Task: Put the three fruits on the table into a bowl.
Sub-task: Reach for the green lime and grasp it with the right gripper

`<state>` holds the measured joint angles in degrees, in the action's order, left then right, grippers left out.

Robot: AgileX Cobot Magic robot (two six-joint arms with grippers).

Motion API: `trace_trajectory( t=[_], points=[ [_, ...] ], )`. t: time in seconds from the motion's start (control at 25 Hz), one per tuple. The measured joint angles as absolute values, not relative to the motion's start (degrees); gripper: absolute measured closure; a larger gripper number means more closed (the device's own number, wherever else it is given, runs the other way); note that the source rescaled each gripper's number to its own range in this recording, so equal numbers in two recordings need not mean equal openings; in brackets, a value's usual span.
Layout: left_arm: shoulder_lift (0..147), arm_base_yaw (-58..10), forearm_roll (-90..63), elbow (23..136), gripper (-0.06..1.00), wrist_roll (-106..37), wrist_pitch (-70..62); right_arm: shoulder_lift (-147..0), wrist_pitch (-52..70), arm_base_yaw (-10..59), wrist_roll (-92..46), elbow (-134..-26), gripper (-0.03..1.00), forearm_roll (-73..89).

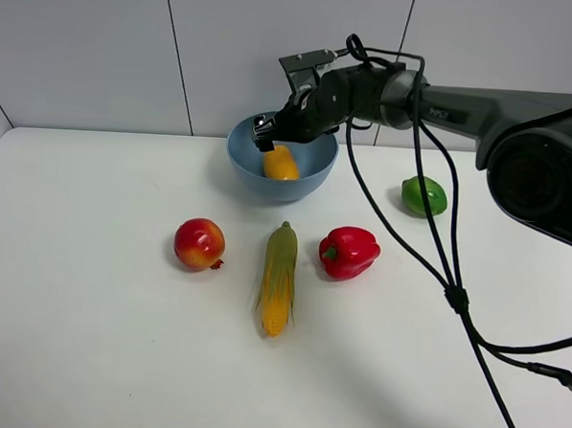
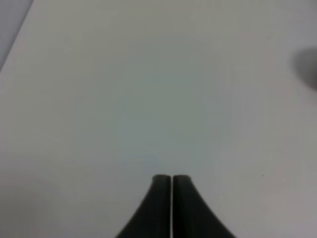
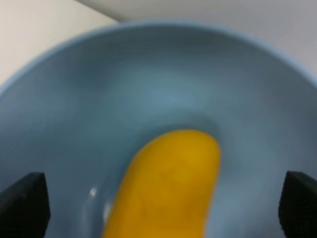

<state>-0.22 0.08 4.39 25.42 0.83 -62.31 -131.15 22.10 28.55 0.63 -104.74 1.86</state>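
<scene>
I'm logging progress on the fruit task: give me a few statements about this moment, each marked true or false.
1. The mango lies inside the bowl. True.
2. The right gripper is clamped on the mango. False: its jaws stand open, clear of the mango on both sides.
3. The green fruit is in the bowl. False: it sits on the table, right of the bowl.
4. The corn cob lies between the pomegranate and the red pepper. True.
5. The left gripper is open. False: it is shut.
</scene>
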Motion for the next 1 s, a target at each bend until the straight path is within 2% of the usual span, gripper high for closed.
trace_trajectory(
  t=[0.2,0.48,0.8,1.0],
  points=[
    [-0.22,0.08,4.39,25.42,0.94,0.83,-62.31,-124.15,29.20,28.60,0.33,-104.74,0.02,-0.32],
    [-0.22,0.08,4.39,25.42,0.94,0.83,-62.31,-114.74,47.43,28.18,-1.86,-104.74,0.02,-2.68],
    [-0.22,0.08,4.39,25.42,0.94,0.83,-62.31,-104.67,66.09,24.02,-2.04,-104.74,0.02,-3.73],
    [-0.22,0.08,4.39,25.42,0.94,0.83,-62.31,-99.33,69.40,20.03,-5.28,-104.74,0.02,-4.26]
  ],
)
